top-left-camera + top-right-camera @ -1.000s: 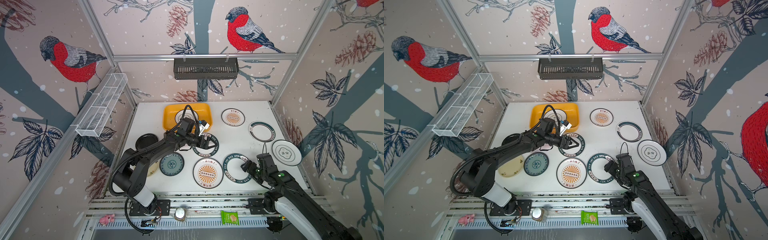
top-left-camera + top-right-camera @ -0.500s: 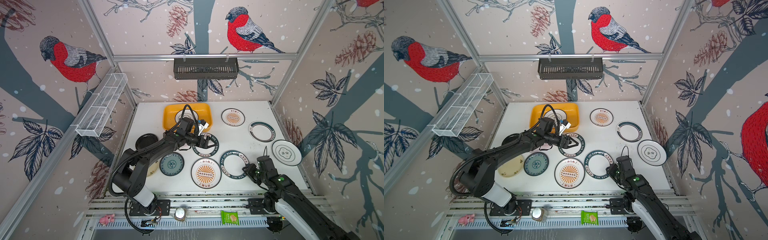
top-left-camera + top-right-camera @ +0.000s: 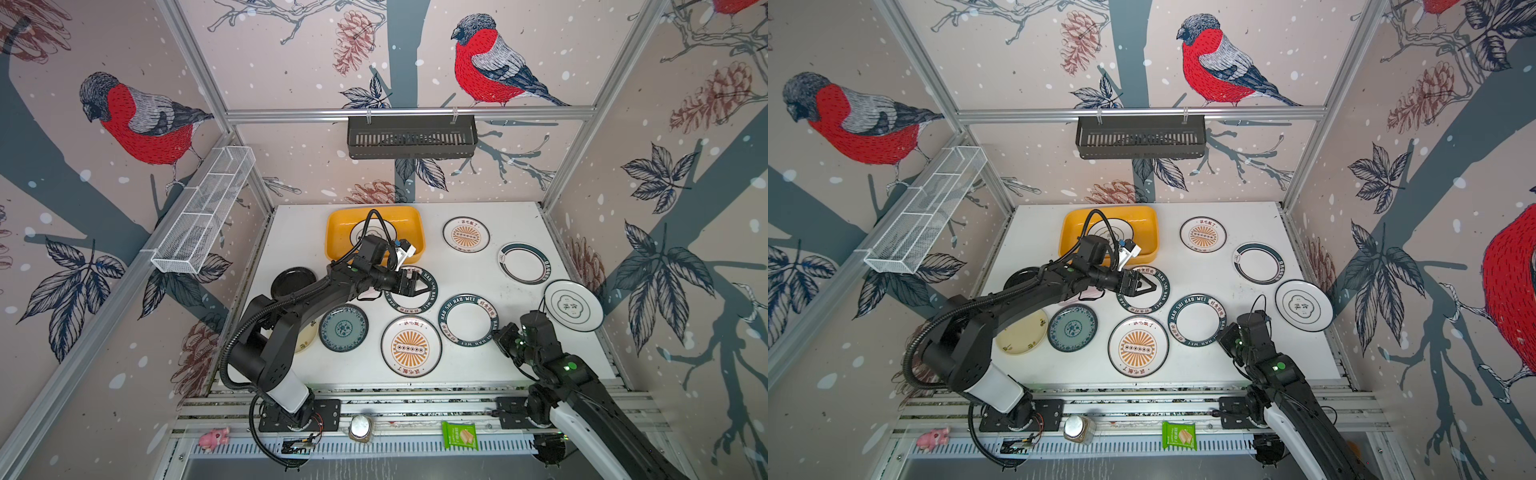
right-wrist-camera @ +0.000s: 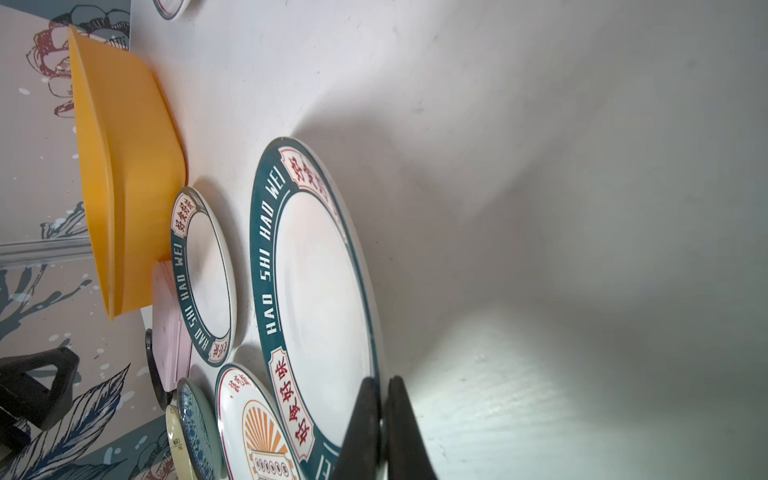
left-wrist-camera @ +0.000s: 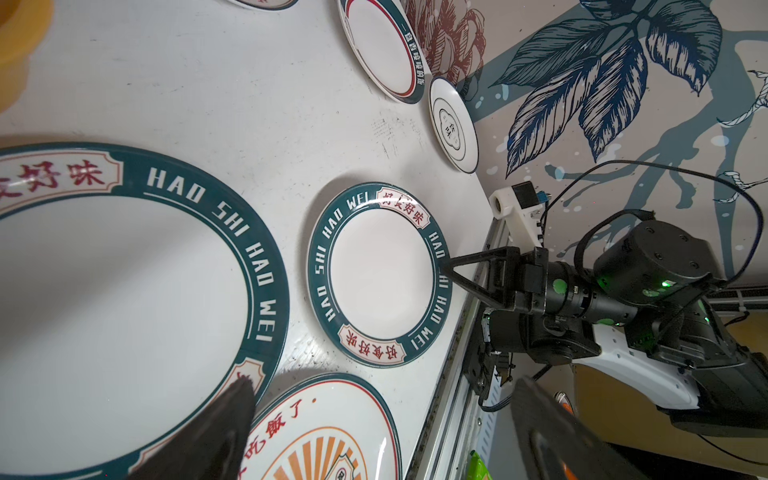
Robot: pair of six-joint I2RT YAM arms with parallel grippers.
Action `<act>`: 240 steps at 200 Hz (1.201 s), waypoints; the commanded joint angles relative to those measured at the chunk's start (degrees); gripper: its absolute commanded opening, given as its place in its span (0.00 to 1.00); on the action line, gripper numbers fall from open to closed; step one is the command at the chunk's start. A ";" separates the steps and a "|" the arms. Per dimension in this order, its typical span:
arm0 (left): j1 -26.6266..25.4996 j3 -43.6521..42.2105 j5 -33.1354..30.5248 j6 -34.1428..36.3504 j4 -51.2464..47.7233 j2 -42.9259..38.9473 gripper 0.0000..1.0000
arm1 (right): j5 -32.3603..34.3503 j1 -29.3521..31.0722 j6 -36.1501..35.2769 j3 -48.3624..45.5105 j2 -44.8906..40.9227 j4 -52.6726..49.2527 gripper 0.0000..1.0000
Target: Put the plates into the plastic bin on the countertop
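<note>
The right gripper (image 4: 384, 382) has its jaws pinched shut on the rim of a lettered plate (image 3: 467, 320), which is tilted and face-up at 4 o'clock, its gripped edge raised off the surface (image 3: 478, 370). Only the right wrist view shows that pinch plainly. The left gripper (image 3: 1148, 286), jaws wide and holding nothing, hovers over a second lettered plate (image 5: 124, 311). The plastic bin (image 3: 336, 232) sits at 11 o'clock, its long axis running 9-to-3.

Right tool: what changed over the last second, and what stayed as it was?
The right tool closed from open onto the near rim of the round white plate with the dark-green lettered rim, which slid slightly toward the far side. Unchanged: the left tool, open above the other plate of that pattern, and the yellow-orange plastic bin holding one plate.
</note>
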 commanded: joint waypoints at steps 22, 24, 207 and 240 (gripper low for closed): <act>0.69 0.49 -0.76 1.12 0.72 0.20 0.96 | 6.53 0.07 1.81 3.56 -2.12 -3.94 0.01; 0.71 0.53 -0.86 1.12 0.70 0.21 0.96 | 6.82 0.03 1.73 3.75 -2.26 -4.04 0.01; 15.12 -4.80 0.17 -6.79 10.76 -4.04 0.87 | 6.50 9.91 -11.35 17.98 27.04 44.16 0.00; 15.14 -5.47 1.69 -7.14 12.55 -5.21 0.86 | 3.46 11.62 -11.10 20.35 34.16 50.73 0.00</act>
